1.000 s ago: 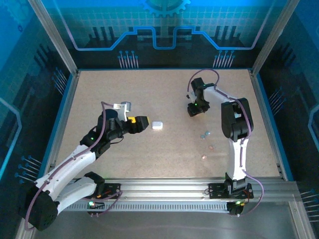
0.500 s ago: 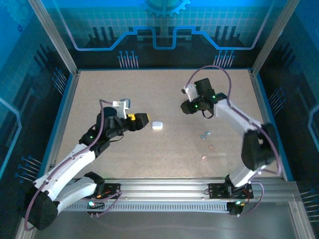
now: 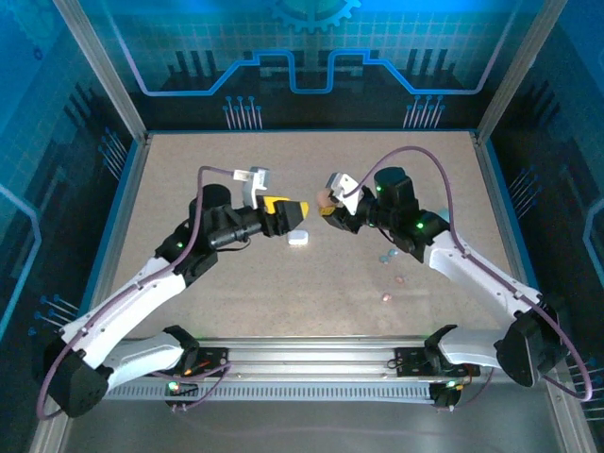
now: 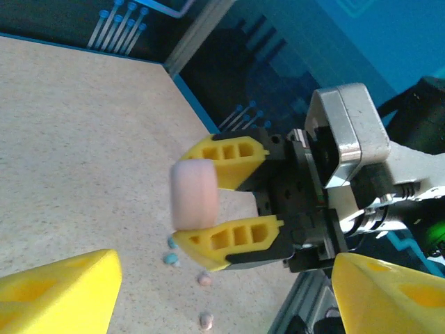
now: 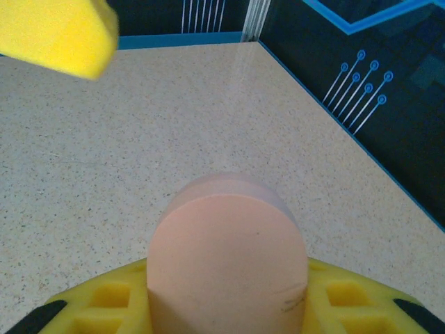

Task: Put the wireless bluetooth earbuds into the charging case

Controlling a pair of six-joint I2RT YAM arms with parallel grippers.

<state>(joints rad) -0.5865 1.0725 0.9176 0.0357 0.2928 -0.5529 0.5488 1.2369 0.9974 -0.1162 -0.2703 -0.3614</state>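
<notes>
My right gripper is shut on a rounded pink charging case, held up above the middle of the table. In the right wrist view the case sits between the yellow fingers, its flat end toward the camera. My left gripper faces it from the left, open, with nothing between its fingers. In the left wrist view the pink case hangs just ahead of my wide-apart fingertips. Tiny blue and pink earbuds lie loose on the table at right; some earbuds lie below the case.
A small white case lies on the table just below the two grippers. More earbuds lie nearer the front rail. A blue-edged wall rings the speckled table.
The right arm has swung left and toward the middle, carrying the pink case. The left gripper has moved right and up to face it, its jaws narrowing a little.
</notes>
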